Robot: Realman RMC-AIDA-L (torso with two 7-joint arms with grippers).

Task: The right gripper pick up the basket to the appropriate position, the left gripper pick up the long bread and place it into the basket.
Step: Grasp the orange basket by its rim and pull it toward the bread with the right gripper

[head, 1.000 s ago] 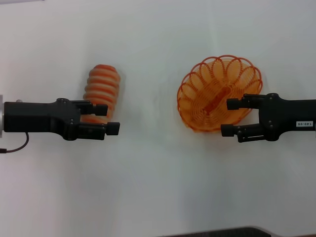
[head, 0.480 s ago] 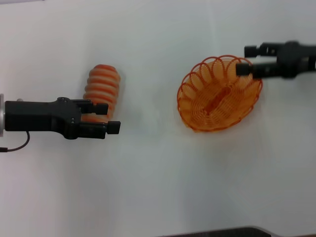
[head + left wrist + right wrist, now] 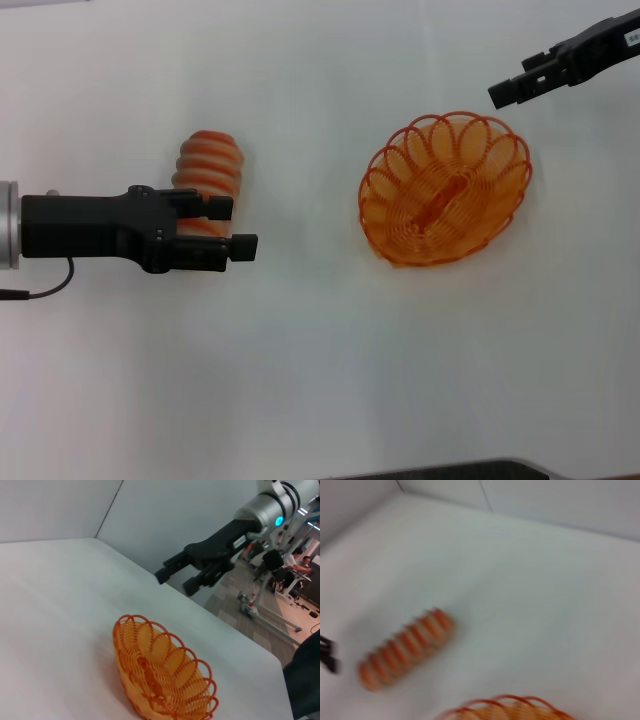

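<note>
on the white desk the basket, an oval of orange wire with a looped scalloped rim, lies empty to the right, and the long bread, pale peach with orange-red ridges, lies to the left, well apart from it. the left wrist view alone shows the right tool lifted clear above the basket with its fingers spread, where the head view sees its fingers and part of its body at the basket's 1 o'clock. the left tool, fingers spread, hangs at the bread's 6 o'clock end, its upper finger overlapping the loaf.
</note>
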